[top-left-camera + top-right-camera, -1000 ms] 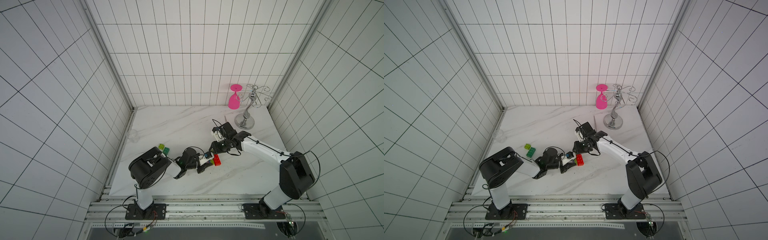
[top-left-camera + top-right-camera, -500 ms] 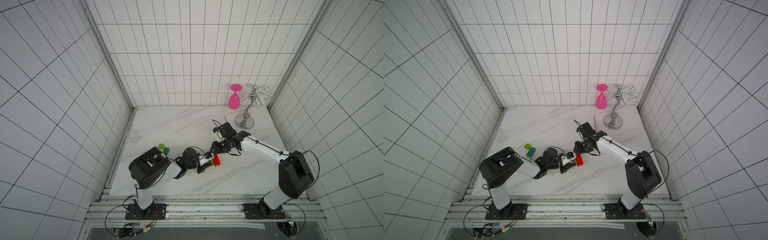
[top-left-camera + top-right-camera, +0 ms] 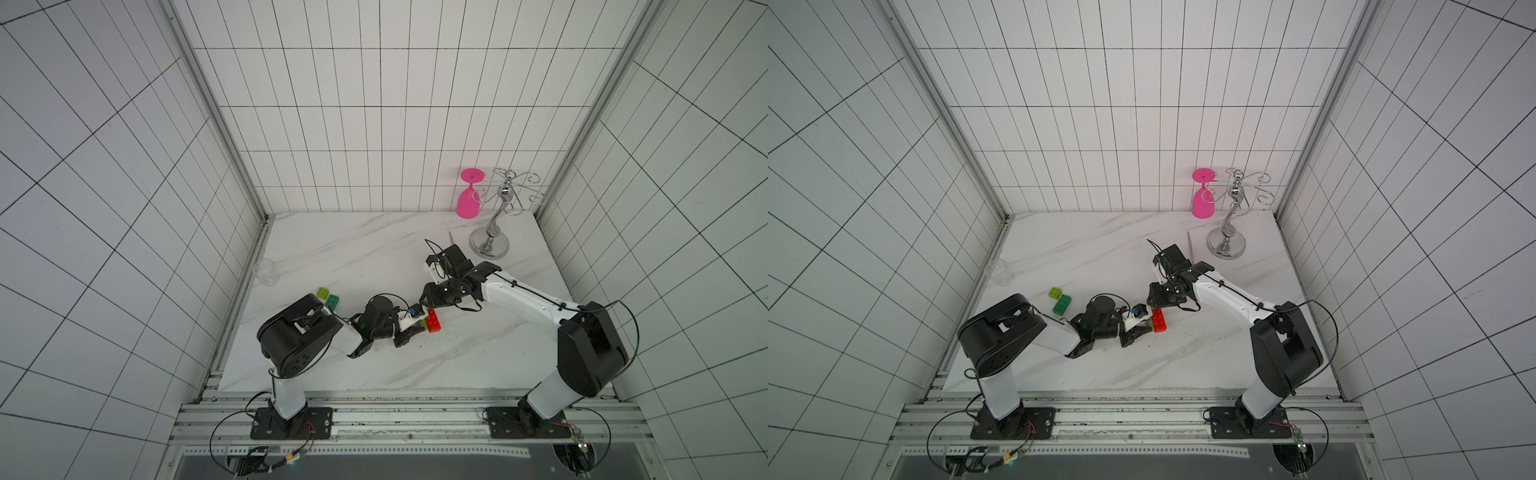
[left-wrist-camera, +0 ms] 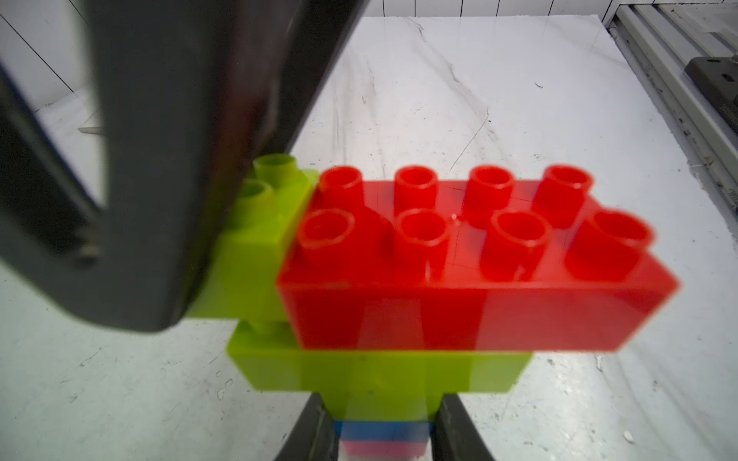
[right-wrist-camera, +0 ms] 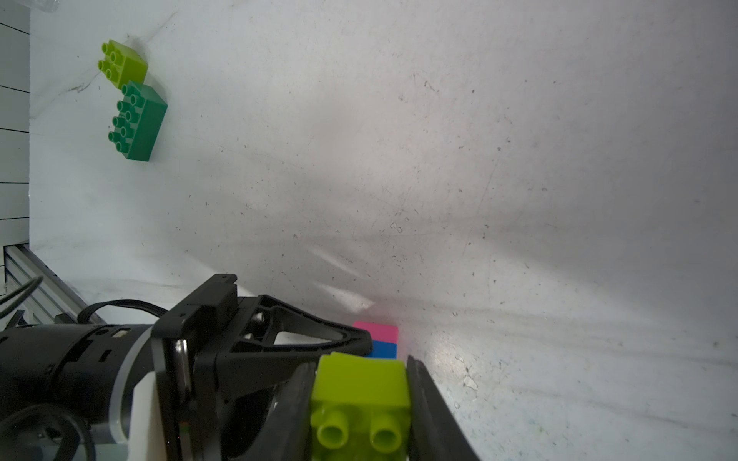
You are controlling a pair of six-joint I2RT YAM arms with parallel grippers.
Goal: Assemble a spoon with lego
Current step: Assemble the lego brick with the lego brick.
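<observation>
The partly built spoon [image 4: 379,371] is a wide lime-green brick carrying a red brick [image 4: 459,271], with a blue-and-pink handle below. My left gripper [image 4: 381,423] is shut on its narrow lower part. In both top views it lies low over the table, at the red brick [image 3: 433,326] [image 3: 1158,321]. My right gripper [image 5: 360,371] is shut on a small lime-green brick [image 5: 359,393] that butts against the red brick's end [image 4: 263,223]. A loose lime brick [image 3: 322,292] and a dark-green brick [image 3: 332,302] lie side by side by the left arm.
A silver rack [image 3: 490,245] with a pink glass [image 3: 469,199] hanging from it stands at the back right. A thin metal knife [image 3: 451,237] lies beside its base. A clear cup [image 3: 264,271] sits at the table's left edge.
</observation>
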